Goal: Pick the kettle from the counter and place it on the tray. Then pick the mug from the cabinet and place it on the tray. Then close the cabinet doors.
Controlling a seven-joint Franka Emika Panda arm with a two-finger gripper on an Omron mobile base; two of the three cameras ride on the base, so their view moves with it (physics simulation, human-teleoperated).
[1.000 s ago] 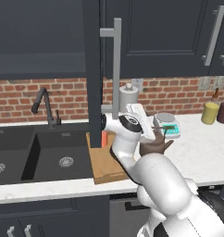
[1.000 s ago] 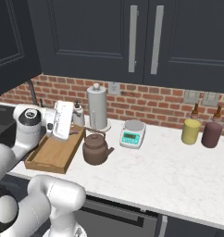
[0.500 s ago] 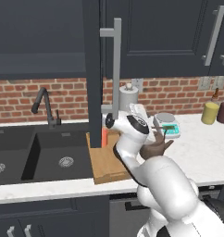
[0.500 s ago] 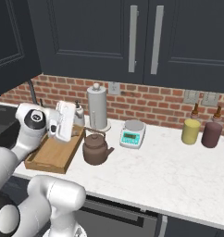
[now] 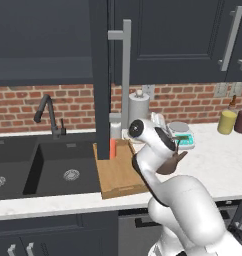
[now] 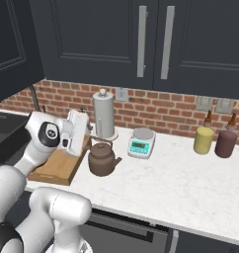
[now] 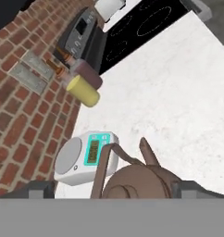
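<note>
Kettle [image 7: 134, 178] sits just beyond the tips of the spread tool [image 7: 113, 189] (on the counter [image 7: 178, 92]).

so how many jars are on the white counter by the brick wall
2. A yellow cylindrical jar stands at the counter's far right against the brick wall, and a maroon cylindrical jar stands right beside it, further right. Others could be hidden behind the arm.

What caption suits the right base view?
Open gripper hovers beside squat dark brown kettle, between light wooden tray and white kitchen scale.
</note>
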